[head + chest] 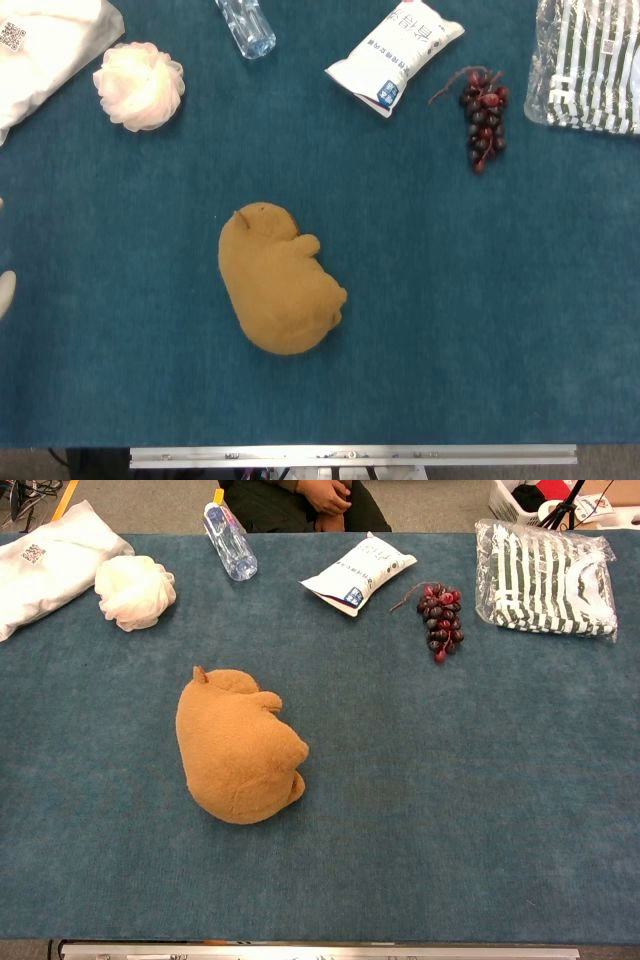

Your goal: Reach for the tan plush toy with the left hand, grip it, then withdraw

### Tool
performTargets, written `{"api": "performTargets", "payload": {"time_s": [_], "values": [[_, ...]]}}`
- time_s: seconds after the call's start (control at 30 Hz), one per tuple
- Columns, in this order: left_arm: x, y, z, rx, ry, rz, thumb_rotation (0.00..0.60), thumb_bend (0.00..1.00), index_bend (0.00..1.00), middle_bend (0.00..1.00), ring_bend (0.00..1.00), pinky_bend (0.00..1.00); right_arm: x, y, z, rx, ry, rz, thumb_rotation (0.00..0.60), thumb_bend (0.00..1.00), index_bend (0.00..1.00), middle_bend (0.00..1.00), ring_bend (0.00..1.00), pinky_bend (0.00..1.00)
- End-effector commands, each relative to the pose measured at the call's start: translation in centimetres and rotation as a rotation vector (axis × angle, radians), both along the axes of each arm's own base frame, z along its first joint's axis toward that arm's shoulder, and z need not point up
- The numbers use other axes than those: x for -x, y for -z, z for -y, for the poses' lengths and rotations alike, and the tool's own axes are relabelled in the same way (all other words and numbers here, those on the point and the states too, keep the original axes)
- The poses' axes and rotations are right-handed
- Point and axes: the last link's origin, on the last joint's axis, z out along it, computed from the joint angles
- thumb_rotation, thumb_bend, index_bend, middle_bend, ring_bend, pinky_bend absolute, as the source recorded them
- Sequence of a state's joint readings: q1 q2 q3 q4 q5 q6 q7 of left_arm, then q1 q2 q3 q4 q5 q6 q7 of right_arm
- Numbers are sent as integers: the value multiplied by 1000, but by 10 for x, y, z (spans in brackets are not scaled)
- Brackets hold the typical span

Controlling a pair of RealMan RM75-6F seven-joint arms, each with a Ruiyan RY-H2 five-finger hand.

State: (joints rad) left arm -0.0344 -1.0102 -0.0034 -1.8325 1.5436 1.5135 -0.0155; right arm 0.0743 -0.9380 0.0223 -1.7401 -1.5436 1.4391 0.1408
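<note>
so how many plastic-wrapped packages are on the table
3: a white package at the far left corner, a small white pouch far centre, and a striped package at the far right.

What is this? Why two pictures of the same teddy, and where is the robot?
A robot with two arms and hands took both pictures. One camera sits in its head, looking down; the other in its chest. Both show the same blue table. In the middle lies a tan plush toy; nothing holds it. Farther back lie a puffy pink-white ball, a water bottle, a white packet, red grapes and a bagged striped cloth. The pale bit at the head picture's left edge may be the left hand; too little shows to tell. The right hand is out of sight.
</note>
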Motion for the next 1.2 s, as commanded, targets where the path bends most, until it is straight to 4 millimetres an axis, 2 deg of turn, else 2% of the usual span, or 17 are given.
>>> {"api": "performTargets", "payload": {"time_s": [0.03,0.3,0.67,1.03,1.2], "values": [[0,1,0,3,-1,-2,600,355,195,245,168,208,0,0,1,2,-1,0,600,208,211,349,158,235],[2,1,1,44,14,-10,600,356,215,245,174,212,-2,-2,4,18,-14,1,600,208,211,349,158,235],[4,8,-4,274,64,5,600,356,276,252,186,219,-6,-10,12,76,-14,9,600,209,212,349,158,247],[-23,36,-23,414,258,40,600,351,264,248,165,189,-6,-9,18,69,-2,14,600,208,211,348,158,247],[-39,50,-35,478,305,115,600,236,248,230,161,171,-3,-8,18,63,13,13,600,209,211,349,158,247]]}}
